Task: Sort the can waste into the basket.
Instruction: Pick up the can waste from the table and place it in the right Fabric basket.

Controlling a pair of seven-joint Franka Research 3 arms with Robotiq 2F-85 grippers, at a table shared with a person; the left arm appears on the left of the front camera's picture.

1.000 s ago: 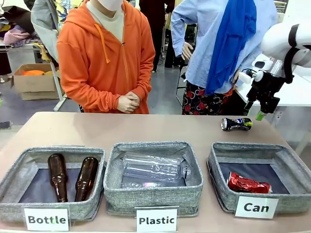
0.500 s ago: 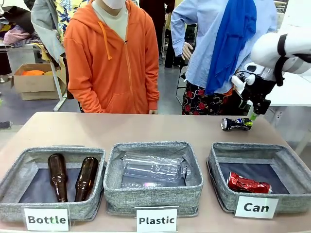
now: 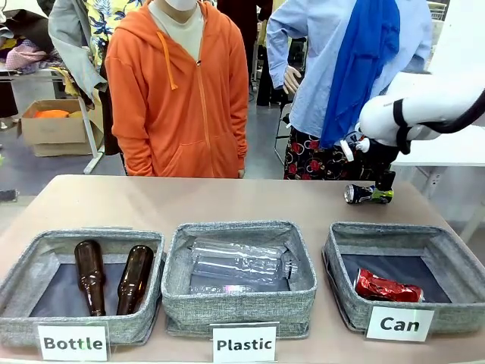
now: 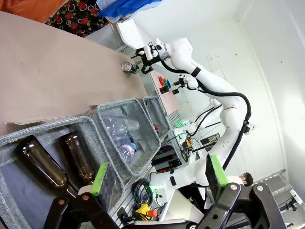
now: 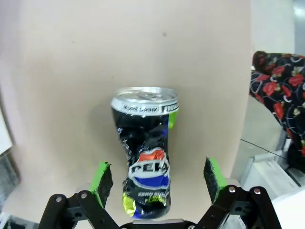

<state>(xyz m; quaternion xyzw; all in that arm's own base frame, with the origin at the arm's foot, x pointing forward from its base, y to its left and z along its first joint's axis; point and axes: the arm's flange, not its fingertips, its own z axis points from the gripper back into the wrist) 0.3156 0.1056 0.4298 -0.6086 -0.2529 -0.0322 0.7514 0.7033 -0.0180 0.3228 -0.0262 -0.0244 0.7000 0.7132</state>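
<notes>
Your right claw (image 5: pixel 157 183) is spread wide, green pads either side of the dented Pepsi can (image 5: pixel 147 152) lying on the counter (image 3: pixel 189 201) behind the Can basket (image 3: pixel 405 254), long axis running away between the fingers.

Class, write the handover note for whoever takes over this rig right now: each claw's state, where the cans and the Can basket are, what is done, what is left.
Right claw: open, straddling the dark can, which lies on the table behind the Can basket. Not gripped yet.
Left claw: open, holding nothing, above the Bottle basket.
Done: red crushed can lies in the Can basket.
Left: close on the dark can, lift it, drop it into the Can basket.
</notes>
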